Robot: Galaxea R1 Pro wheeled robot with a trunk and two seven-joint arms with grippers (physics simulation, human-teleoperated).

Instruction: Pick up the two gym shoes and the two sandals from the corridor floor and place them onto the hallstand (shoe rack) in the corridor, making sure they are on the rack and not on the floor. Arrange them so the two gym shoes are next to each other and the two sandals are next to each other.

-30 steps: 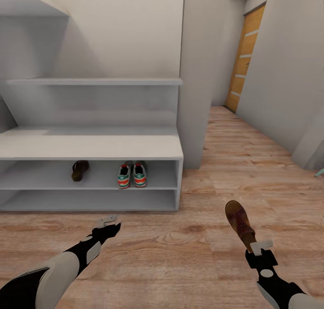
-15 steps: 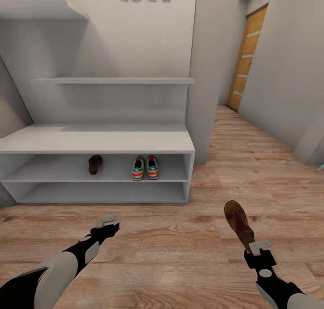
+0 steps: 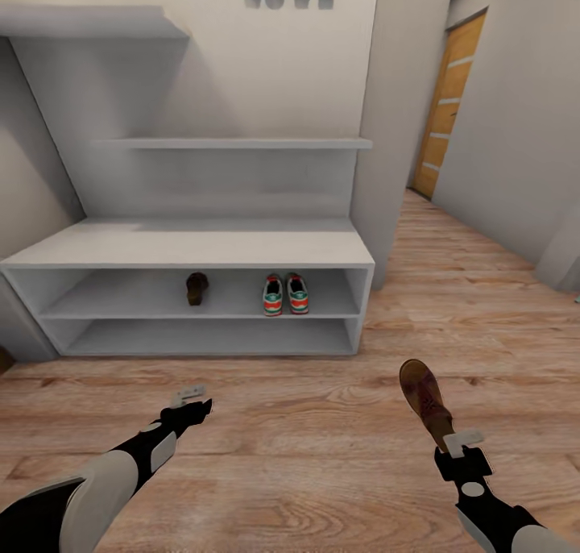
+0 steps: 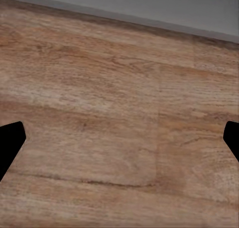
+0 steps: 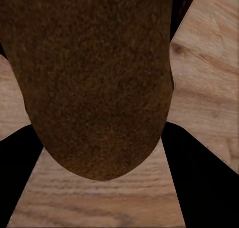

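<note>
I had the flat brown leather sandal (image 3: 425,399) clamped at its heel in my right claw (image 3: 453,445), toe pointing ahead above the wood-plank floor (image 3: 322,440); beyond stood the white-grey hallstand (image 3: 193,251), its upper compartment holding another brown sandal (image 3: 196,287) and two white-teal sneakers (image 3: 285,293); my left claw (image 3: 192,400) hung wide, empty.

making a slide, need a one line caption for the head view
Right gripper carries a brown sandal toward the rack; sneakers already shelved.

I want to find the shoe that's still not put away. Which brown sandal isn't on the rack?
The sandal gripped by the right gripper, held above the floor. The other sandal sits on the hallstand shelf, left of the gym shoes.
</note>
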